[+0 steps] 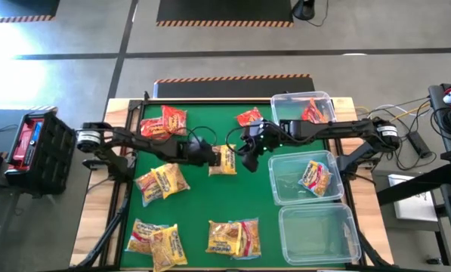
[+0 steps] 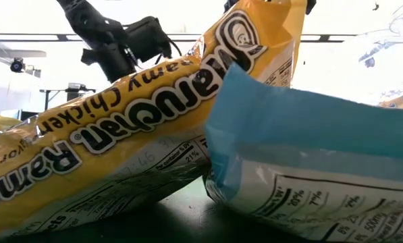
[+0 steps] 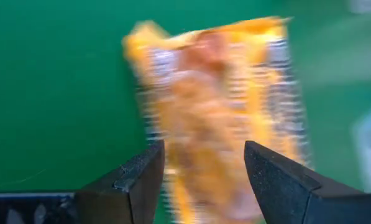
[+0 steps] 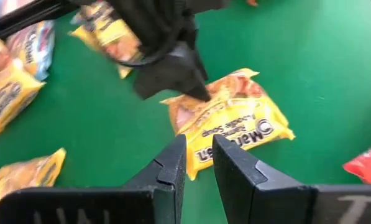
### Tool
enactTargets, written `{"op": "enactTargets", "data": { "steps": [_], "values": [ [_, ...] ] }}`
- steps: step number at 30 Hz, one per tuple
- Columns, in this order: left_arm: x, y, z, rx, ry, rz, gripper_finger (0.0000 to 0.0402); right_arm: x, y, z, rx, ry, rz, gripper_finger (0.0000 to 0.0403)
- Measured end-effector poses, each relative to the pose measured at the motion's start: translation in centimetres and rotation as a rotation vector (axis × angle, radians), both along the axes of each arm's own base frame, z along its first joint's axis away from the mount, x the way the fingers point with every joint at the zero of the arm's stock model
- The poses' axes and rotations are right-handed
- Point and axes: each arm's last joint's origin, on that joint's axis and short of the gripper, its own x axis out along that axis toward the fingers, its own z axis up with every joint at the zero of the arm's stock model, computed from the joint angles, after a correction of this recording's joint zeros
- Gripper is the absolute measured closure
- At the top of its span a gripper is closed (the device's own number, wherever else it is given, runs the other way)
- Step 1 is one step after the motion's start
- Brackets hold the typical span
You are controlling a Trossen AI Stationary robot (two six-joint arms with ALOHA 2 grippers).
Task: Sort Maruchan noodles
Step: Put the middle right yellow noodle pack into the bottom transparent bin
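Observation:
A yellow-orange Maruchan noodle packet (image 1: 225, 161) lies flat on the green mat at mid-table. My left gripper (image 1: 212, 156) slants down at the packet's left end, open, and the packet (image 3: 216, 93) shows ahead of and between its two fingers. My right gripper (image 1: 248, 153) hangs above the packet's right side with only a narrow gap between its fingers (image 4: 197, 146) and nothing in that gap. Other packets lie on the mat: red ones (image 1: 165, 121) at the far left, yellow ones (image 1: 161, 181) at the left. My left gripper comes at the packet's left end (image 4: 191, 102) slanting down from the table's left. Its fingers stand on either side of that end. Whether they touch the packet I cannot tell, since its own view is blurred.
Three clear bins stand in a row at the right: the far one (image 1: 327, 102) holds red packets, the middle one (image 1: 279, 181) holds a yellow packet, and the near one (image 1: 319, 234). A yellow packet (image 2: 106, 135) and a blue one (image 2: 309, 135) lie near the front edge.

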Motion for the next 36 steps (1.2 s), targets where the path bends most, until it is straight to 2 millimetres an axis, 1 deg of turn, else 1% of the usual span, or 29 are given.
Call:
{"op": "enactTargets", "data": {
  "steps": [4, 7, 12, 15, 18, 22, 27, 32, 36],
  "values": [
    [1.2, -0.2, 1.5, -0.001, -0.064, -0.112, 0.0197, 0.1, -1.1, -0.8, 0.068, 0.024, -0.11, 0.0332],
    [1.5, -0.4, 1.9, -0.009, -0.076, -0.179, 0.0197, 0.5, -1.8, -2.4, 0.09, 0.08, -0.146, 0.0318],
    [1.0, -0.1, 1.2, -0.02, -0.025, -0.181, 0.0197, 1.9, -2.7, -5.0, 0.151, 0.132, -0.186, 0.0288],
    [0.4, 0.1, 0.4, -0.022, 0.011, -0.16, 0.0197, 2.6, -2.9, -6.5, 0.183, 0.153, -0.219, 0.0277],
    [-0.4, 0.2, -0.6, -0.04, 0.042, -0.117, 0.0197, 3.0, -3.0, -7.5, 0.205, 0.182, -0.243, 0.0272],
    [-1.4, 0.2, -1.8, -0.059, 0.065, -0.066, 0.0197, 3.5, -3.1, -8.0, 0.213, 0.187, -0.24, 0.0271],
    [-2.2, 0.2, -2.6, -0.062, 0.063, -0.022, 0.0197, 4.0, -3.0, -8.0, 0.251, 0.147, -0.198, 0.0271],
    [-2.5, 0.2, -3.0, -0.052, 0.071, -0.006, 0.0197, 4.0, -3.1, -7.8, 0.282, 0.132, -0.172, 0.0271],
    [-2.2, 0.3, -2.8, -0.044, 0.05, -0.013, 0.0197, 3.7, -3.4, -7.1, 0.28, 0.111, -0.179, 0.0271]
  ]
}}
